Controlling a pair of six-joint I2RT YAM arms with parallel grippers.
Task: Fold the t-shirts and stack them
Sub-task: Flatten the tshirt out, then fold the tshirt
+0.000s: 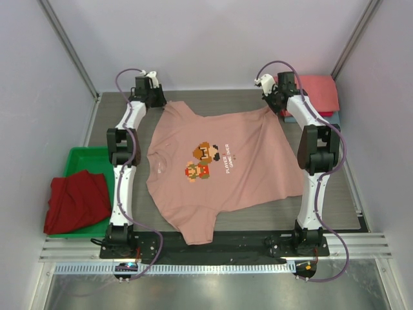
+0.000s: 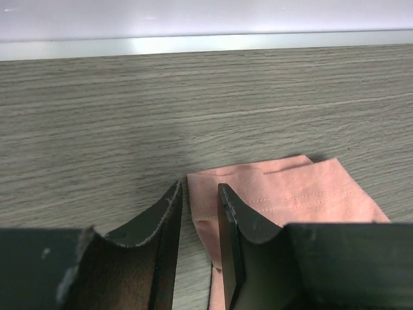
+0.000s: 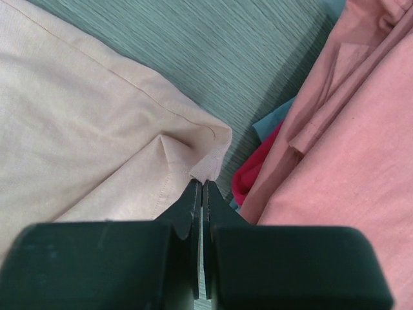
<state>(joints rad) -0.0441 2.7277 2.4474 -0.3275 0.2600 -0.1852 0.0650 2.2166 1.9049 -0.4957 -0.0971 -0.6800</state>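
The dusty-pink t-shirt point(image 1: 245, 174) lies spread flat on the table, its pixel print facing up. My left gripper point(image 1: 155, 100) is at its far left corner. In the left wrist view it point(image 2: 199, 187) is open, and the shirt's hemmed corner point(image 2: 290, 190) lies on the table partly between the jaws. My right gripper point(image 1: 274, 103) is at the far right corner. In the right wrist view it point(image 3: 199, 183) is shut on the shirt's hem corner point(image 3: 84, 129), which puckers at the fingertips.
A folded coral-red shirt point(image 1: 319, 90) lies at the back right over a blue-grey one point(image 1: 335, 117); both show in the right wrist view point(image 3: 361, 161). A dark red shirt point(image 1: 77, 200) lies in the green tray point(image 1: 84, 158) at the left.
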